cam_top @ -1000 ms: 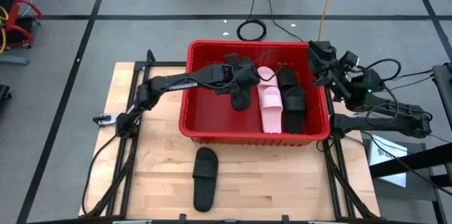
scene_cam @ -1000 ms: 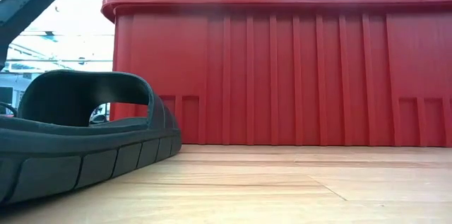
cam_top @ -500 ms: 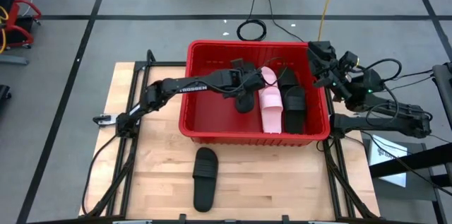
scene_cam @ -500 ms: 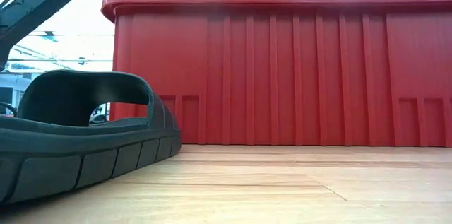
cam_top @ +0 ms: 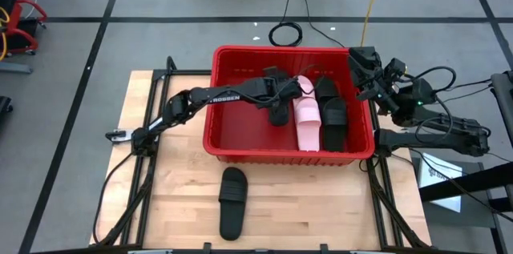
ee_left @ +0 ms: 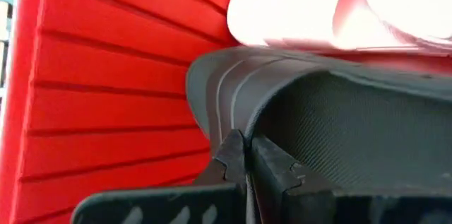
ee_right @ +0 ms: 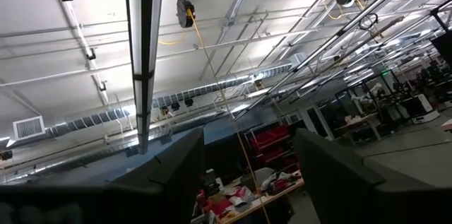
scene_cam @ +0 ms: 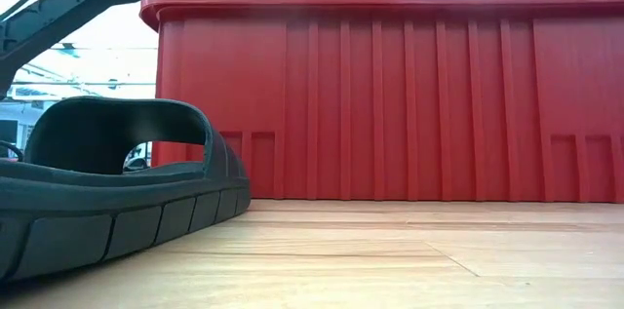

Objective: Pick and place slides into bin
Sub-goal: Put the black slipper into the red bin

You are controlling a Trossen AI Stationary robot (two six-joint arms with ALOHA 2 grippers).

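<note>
The red bin [cam_top: 210,118] stands at the table's far middle and fills the low view [scene_cam: 390,95]. In it lie pink slides [cam_top: 305,118] and black slides [cam_top: 330,112]. My left gripper [cam_top: 280,98] reaches into the bin and is shut on a black slide [cam_top: 277,113], next to the pink ones. One more black slide [cam_top: 232,203] lies sole-down on the table in front of the bin, and it also shows in the low view [scene_cam: 107,192]. My right gripper [cam_top: 362,60] waits open and empty by the bin's far right corner, pointing up. My left gripper [ee_left: 245,157] pinches the curved, ribbed edge of the black slide's strap [ee_left: 222,97] between its two fingertips. The slide is inside the bin, close to a pink slide [ee_left: 304,5]. I cannot tell whether it rests on the bin's floor.
The bin's left half [cam_top: 240,130] has bare red floor. Bare wooden table [cam_top: 321,206] lies in front of the bin, around the lone black slide. Cables [cam_top: 284,34] lie on the floor beyond the table.
My left gripper has gone a little toward the table's right edge and down into the bin, still shut on the black slide. In the low view its top still shows just above the bin's rim. The slide now sits beside the pink slides.
</note>
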